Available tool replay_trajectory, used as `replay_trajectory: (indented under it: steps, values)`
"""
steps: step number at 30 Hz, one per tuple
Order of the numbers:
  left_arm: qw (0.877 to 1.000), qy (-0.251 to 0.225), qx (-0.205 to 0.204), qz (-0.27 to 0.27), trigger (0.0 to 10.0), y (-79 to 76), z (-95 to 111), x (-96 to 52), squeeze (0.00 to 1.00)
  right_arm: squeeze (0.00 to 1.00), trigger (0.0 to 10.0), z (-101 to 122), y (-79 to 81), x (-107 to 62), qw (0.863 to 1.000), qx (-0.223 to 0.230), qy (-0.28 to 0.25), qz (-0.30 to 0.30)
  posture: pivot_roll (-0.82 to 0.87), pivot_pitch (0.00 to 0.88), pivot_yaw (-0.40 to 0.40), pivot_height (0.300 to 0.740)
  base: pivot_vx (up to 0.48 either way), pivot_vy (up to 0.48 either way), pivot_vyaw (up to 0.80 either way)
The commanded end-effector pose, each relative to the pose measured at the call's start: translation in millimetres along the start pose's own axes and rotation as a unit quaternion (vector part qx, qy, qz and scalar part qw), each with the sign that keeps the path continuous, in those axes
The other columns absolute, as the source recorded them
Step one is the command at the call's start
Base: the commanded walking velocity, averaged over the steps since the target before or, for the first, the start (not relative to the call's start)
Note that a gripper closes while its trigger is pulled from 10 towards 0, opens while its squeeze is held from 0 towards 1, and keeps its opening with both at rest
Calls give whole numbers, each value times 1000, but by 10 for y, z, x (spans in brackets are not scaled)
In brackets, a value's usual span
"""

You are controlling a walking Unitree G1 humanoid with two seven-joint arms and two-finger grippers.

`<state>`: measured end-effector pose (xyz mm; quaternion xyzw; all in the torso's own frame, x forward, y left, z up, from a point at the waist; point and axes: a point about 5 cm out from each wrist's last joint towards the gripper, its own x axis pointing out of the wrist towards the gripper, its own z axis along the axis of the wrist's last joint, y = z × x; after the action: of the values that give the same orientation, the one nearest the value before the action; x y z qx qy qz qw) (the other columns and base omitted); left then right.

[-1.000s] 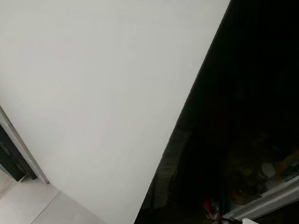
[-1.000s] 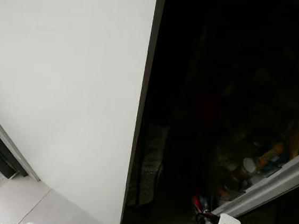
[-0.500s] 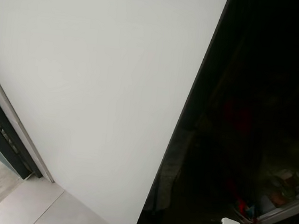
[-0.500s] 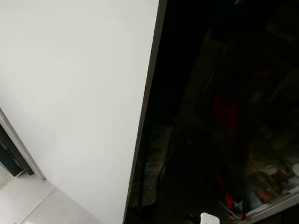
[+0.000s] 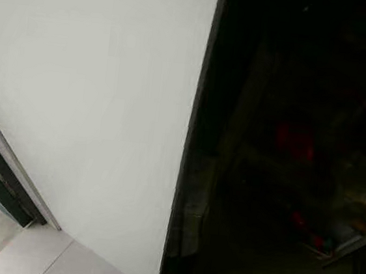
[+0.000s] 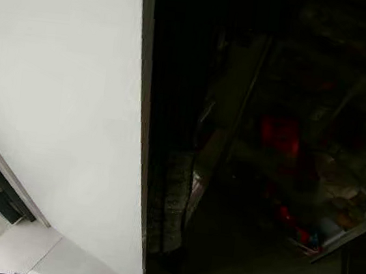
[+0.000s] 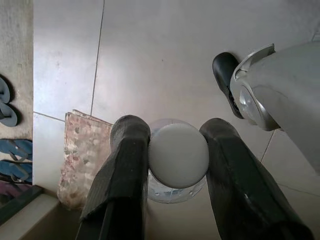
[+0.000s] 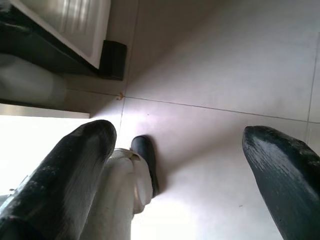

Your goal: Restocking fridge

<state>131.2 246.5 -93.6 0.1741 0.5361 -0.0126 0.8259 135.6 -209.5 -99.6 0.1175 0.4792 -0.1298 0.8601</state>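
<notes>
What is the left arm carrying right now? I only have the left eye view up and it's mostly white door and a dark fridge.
Observer: The left gripper is shut on a clear bottle with a white ribbed cap, seen cap-on in the left wrist view.
Operator: And the right one, is it holding anything?
Observer: No, the right gripper is open, its fingers spread wide over bare floor tiles.
Operator: Anything on the floor near me?
Observer: A patterned mat lies below the left arm, with sandals beside it.
</notes>
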Motion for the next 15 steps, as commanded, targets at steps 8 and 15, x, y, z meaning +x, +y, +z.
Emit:
replay_trajectory:
  steps: [8,15]
  values:
    - [1000,9,11,-7,10000,-31,-43,-3,0,0,10000,-56,-190,-40,1000,20,4,-14,63,0,-41,740,0,-389,0]
    - [1000,9,5,-6,10000,-28,-24,0,0,0,10000,-82,-279,-67,1000,1,1,-12,57,11,-47,740,0,-399,457]
